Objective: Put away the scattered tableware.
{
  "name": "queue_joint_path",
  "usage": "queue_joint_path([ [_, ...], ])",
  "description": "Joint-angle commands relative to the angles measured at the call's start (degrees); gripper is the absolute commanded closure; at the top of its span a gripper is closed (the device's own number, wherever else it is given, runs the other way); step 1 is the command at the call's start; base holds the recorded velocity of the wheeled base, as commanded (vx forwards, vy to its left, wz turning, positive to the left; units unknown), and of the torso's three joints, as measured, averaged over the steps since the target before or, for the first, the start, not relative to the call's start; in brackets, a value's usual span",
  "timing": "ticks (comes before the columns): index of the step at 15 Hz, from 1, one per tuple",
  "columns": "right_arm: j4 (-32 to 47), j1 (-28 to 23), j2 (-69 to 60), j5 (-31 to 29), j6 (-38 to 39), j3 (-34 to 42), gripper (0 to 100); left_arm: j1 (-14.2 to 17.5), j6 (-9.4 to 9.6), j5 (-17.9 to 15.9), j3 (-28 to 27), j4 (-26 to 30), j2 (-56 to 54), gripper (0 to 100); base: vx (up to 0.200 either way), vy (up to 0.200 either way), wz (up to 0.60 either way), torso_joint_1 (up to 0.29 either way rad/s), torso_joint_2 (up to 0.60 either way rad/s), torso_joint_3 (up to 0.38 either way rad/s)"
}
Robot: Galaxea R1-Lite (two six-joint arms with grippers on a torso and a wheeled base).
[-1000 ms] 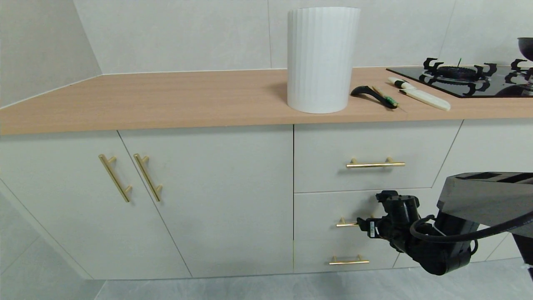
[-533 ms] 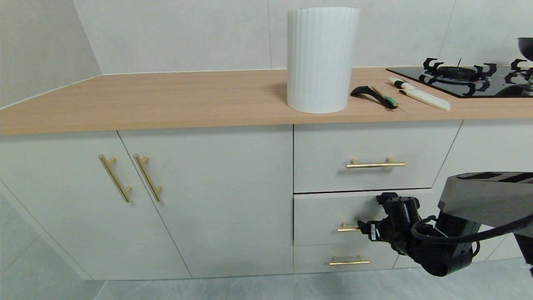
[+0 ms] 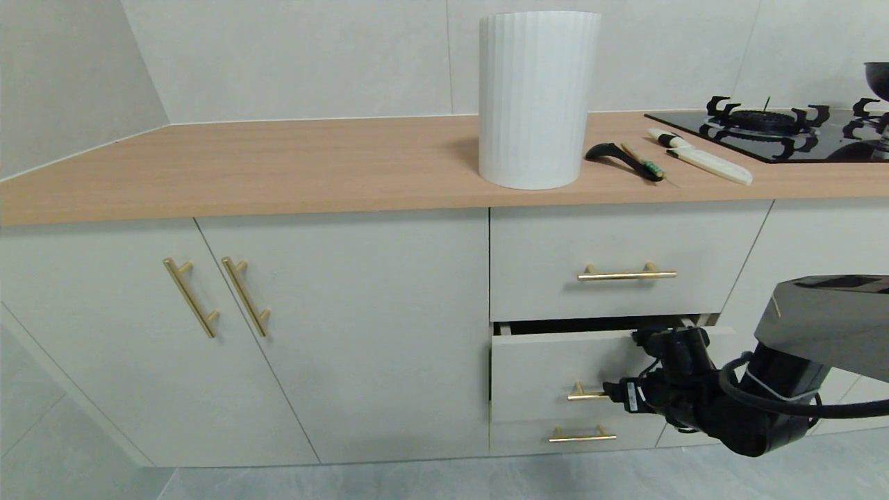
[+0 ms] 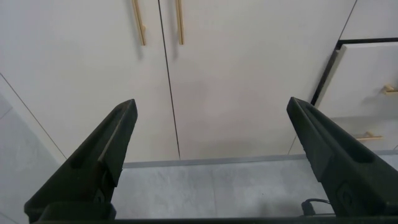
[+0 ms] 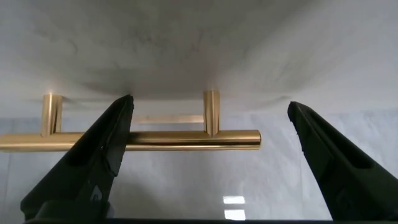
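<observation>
On the wooden counter (image 3: 278, 167) lie a black-handled utensil (image 3: 621, 157), a thin green-marked stick (image 3: 646, 164) and a white knife (image 3: 701, 163), right of a tall white ribbed container (image 3: 535, 97). Below them the middle drawer (image 3: 542, 368) stands partly pulled out. My right gripper (image 3: 611, 389) is at its gold handle (image 3: 587, 396). In the right wrist view the handle (image 5: 155, 140) runs across between the widely spread fingers of the right gripper (image 5: 209, 107), passing behind one finger (image 5: 106, 155). My left gripper (image 4: 211, 109) hangs open and empty before the cabinet doors.
A black gas hob (image 3: 771, 128) sits at the counter's right end. The top drawer (image 3: 625, 260) and bottom drawer (image 3: 583, 436) are closed, as are the two cabinet doors (image 3: 333, 333) on the left. Grey floor (image 3: 417, 482) lies below.
The middle drawer has slid out from closed, leaving a dark gap under the top drawer. My right gripper has moved toward me with the handle.
</observation>
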Motion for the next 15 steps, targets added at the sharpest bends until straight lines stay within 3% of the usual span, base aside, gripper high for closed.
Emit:
queue_joint_path([
  [1,5.79,0.58,-8.78,2.21,-0.01,1.28,0,0.03,-0.01,-0.01,0.01,-0.01,0.02,0,0.000,0.000,0.00,0.000,0.00,0.000],
  [3,17.13,1.55,-18.01,5.20,-0.01,1.28,0,-0.06,-0.01,-0.01,0.01,-0.01,0.02,0,0.000,0.000,0.00,0.000,0.00,0.000],
  [5,22.23,2.87,-24.95,6.51,-0.01,1.19,0,-0.06,-0.01,-0.01,0.01,-0.01,0.02,0,0.000,0.000,0.00,0.000,0.00,0.000],
  [9,22.40,5.41,-32.16,6.08,-0.01,1.90,0,0.03,-0.01,-0.01,0.01,-0.01,0.02,0,0.000,0.000,0.00,0.000,0.00,0.000],
  [12,21.79,5.94,-30.40,6.08,0.16,1.81,0,0.03,-0.01,-0.01,0.01,-0.01,0.02,0,0.000,0.000,0.00,0.000,0.00,0.000],
  [15,13.53,5.94,-23.20,5.20,0.16,2.07,0,0.03,-0.01,-0.01,0.01,-0.01,0.02,0,0.000,0.000,0.00,0.000,0.00,0.000],
])
